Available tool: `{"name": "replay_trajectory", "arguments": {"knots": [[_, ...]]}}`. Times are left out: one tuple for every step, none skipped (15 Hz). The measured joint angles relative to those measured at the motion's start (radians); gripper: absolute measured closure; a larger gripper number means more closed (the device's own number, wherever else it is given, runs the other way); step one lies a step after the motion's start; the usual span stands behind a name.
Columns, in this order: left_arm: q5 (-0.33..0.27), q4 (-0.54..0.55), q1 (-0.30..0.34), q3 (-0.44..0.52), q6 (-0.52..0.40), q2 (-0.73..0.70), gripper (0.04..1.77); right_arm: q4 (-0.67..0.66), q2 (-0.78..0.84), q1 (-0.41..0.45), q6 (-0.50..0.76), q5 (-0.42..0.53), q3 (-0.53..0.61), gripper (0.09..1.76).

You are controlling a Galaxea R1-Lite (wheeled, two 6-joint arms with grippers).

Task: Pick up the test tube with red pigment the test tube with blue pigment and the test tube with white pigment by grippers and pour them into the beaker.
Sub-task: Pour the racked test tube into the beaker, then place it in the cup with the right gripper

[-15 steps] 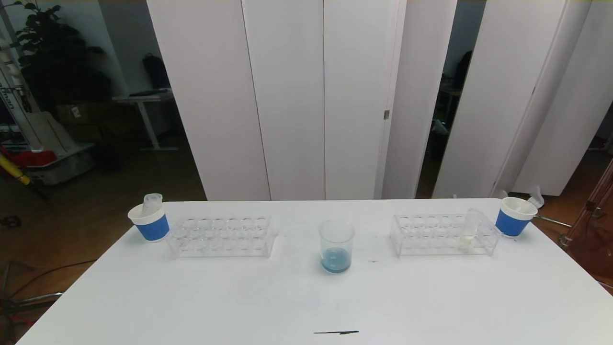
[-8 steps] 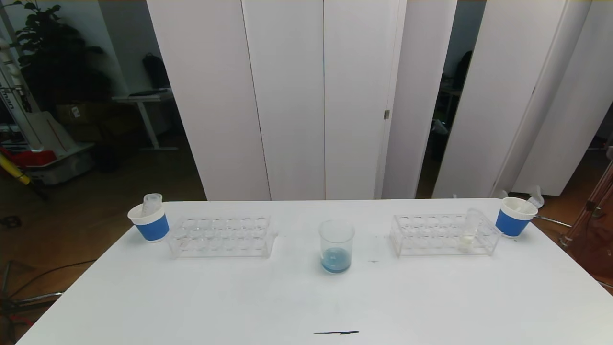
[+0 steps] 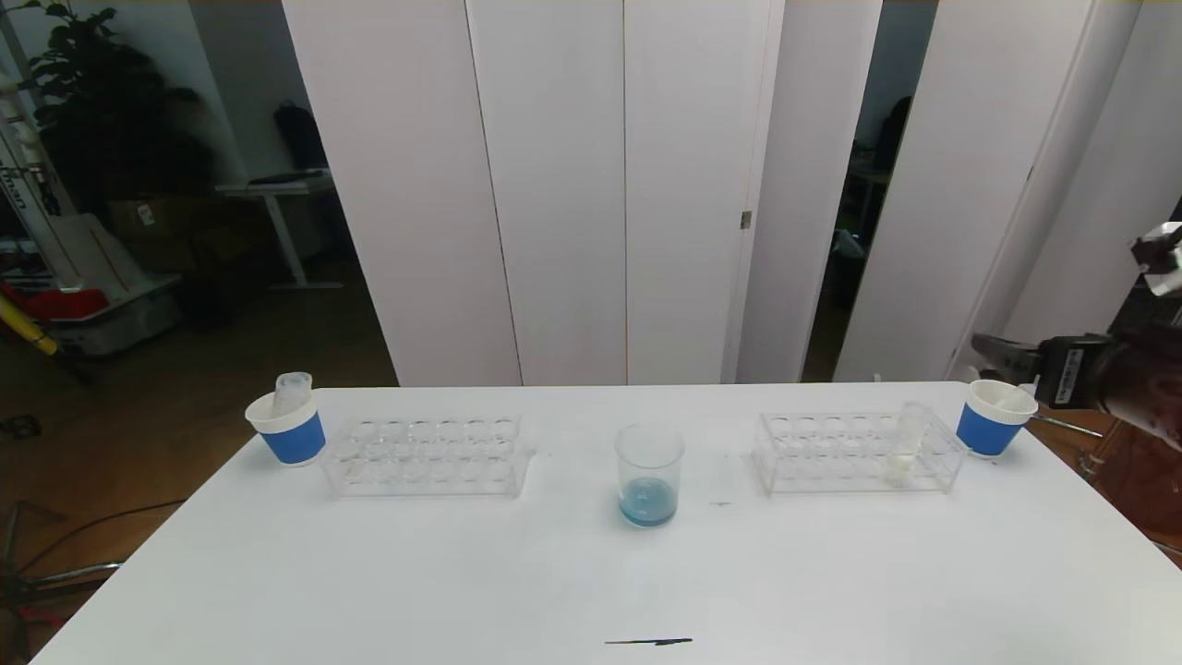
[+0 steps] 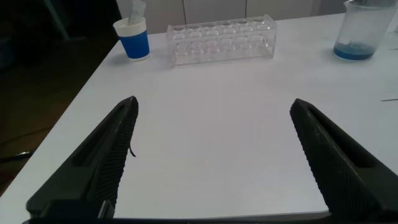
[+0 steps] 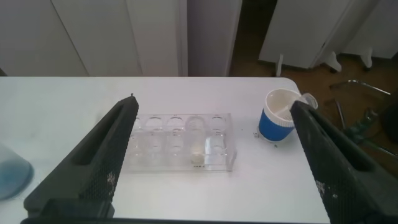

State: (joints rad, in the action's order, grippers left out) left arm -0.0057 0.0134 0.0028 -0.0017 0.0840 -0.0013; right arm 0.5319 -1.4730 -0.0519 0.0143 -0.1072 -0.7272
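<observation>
Since the beaker [image 3: 649, 477] at the middle of the table [image 3: 591, 582] already holds a pool of blue pigment, I judge the blue pour done; I can't tell whether any red went in. The test tube with white pigment [image 3: 906, 443] stands upright in the right-hand rack [image 3: 854, 453], cream pigment at its base, so that pour is left. The left-hand rack [image 3: 427, 455] looks empty, and a clear tube [image 3: 292, 392] sits in the blue paper cup [image 3: 288, 432] beside it; the other blue cup [image 3: 991, 418] stands just past the right rack. My right gripper [image 5: 214, 162] hangs spread wide above that rack, nothing between its fingers, with its arm at the table's right edge. My left gripper [image 4: 214, 162] is likewise wide open and empty, low over the near left table.
</observation>
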Motion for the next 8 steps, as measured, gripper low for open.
{"name": "replay_trajectory", "arguments": {"knots": [[0.000, 0.000, 0.000, 0.000, 0.000, 0.000, 0.07, 0.079, -0.046, -0.017, 0.000, -0.026, 0.043, 0.10], [0.000, 0.000, 0.000, 0.000, 0.000, 0.000, 0.07, 0.151, -0.086, -0.034, 0.003, -0.056, 0.082, 0.10], [0.000, 0.000, 0.000, 0.000, 0.000, 0.000, 0.07, 0.223, -0.124, -0.050, 0.006, -0.086, 0.121, 0.10], [0.000, 0.000, 0.000, 0.000, 0.000, 0.000, 0.07, 0.279, -0.157, -0.062, 0.009, -0.110, 0.159, 0.10], [0.000, 0.000, 0.000, 0.000, 0.000, 0.000, 0.07, 0.319, -0.181, -0.070, 0.010, -0.127, 0.193, 0.10], [0.000, 0.000, 0.000, 0.000, 0.000, 0.000, 0.07, 0.361, -0.206, -0.073, 0.012, -0.139, 0.231, 0.10], [0.000, 0.000, 0.000, 0.000, 0.000, 0.000, 0.07, 0.398, -0.230, -0.075, 0.021, -0.143, 0.261, 0.10], [0.000, 0.000, 0.000, 0.000, 0.000, 0.000, 0.07, 0.428, -0.256, -0.075, 0.032, -0.144, 0.285, 0.10]]}}
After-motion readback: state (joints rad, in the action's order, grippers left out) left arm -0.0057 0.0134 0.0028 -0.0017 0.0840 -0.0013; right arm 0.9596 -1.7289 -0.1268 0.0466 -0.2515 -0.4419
